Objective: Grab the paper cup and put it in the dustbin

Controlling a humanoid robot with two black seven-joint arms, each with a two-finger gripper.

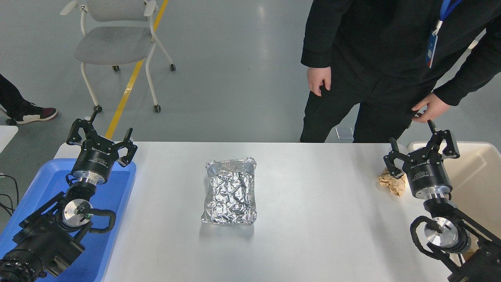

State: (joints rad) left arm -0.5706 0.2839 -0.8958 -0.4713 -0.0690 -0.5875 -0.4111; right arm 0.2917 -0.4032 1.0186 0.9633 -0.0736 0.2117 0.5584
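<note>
The paper cup does not show anywhere on the table; it is hidden or out of view. The dustbin (483,172), a cream-beige plastic bin, stands at the table's right edge and is partly cut off by the frame. My right gripper (415,141) hovers open over the bin's left rim with nothing between its fingers. My left gripper (102,132) is parked open at the lower left, above the far end of a blue tray.
A crumpled tan paper wad (392,183) lies just left of the right gripper. A crinkled foil tray (231,192) sits mid-table. The blue tray (113,235) lies under the left arm. A person stands at the far side, one hand (430,106) close above the right gripper.
</note>
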